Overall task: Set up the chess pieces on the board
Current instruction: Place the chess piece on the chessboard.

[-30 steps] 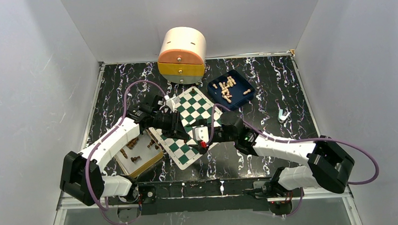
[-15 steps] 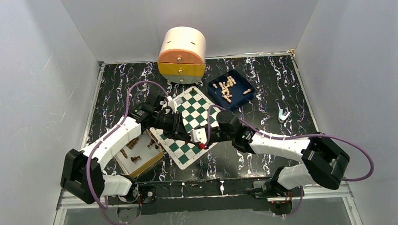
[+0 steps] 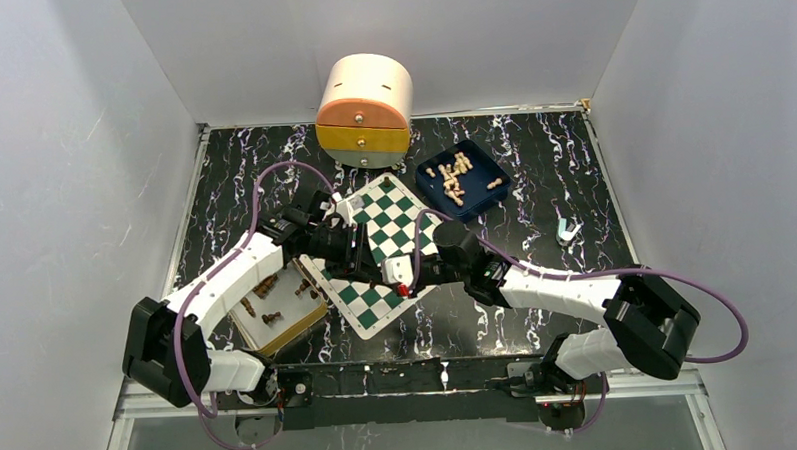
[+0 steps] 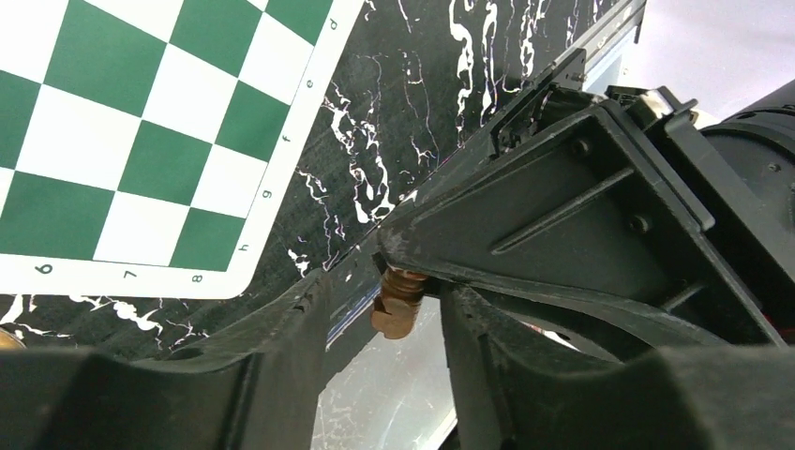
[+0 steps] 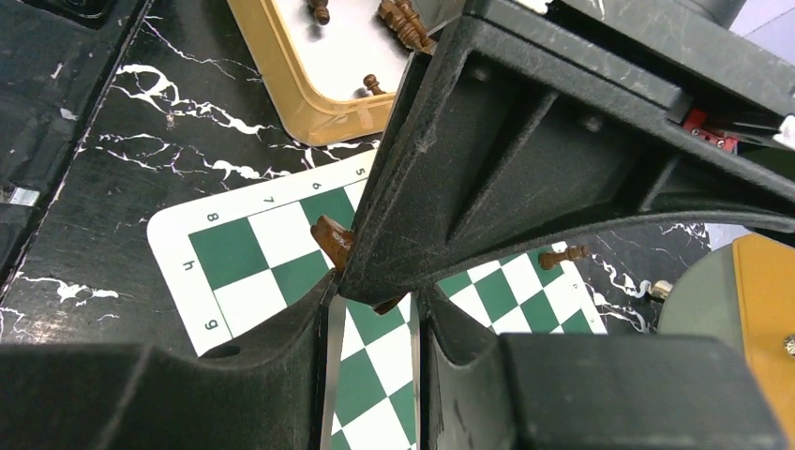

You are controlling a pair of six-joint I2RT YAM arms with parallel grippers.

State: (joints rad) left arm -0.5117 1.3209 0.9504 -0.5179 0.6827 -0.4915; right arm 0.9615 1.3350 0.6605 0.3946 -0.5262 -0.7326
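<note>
Above the board (image 3: 392, 213), right end effector (image 5: 375, 292) grasps one chess piece (image 4: 399, 302); left end effector (image 4: 386, 295) released.

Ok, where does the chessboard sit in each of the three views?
Top external: chessboard at the centre of the picture, turned at an angle.
Left wrist: upper left corner, lettered edge showing.
Right wrist: lower left to middle, a numbered and lettered corner showing.
Shared landmark: the black marbled table around it.
</note>
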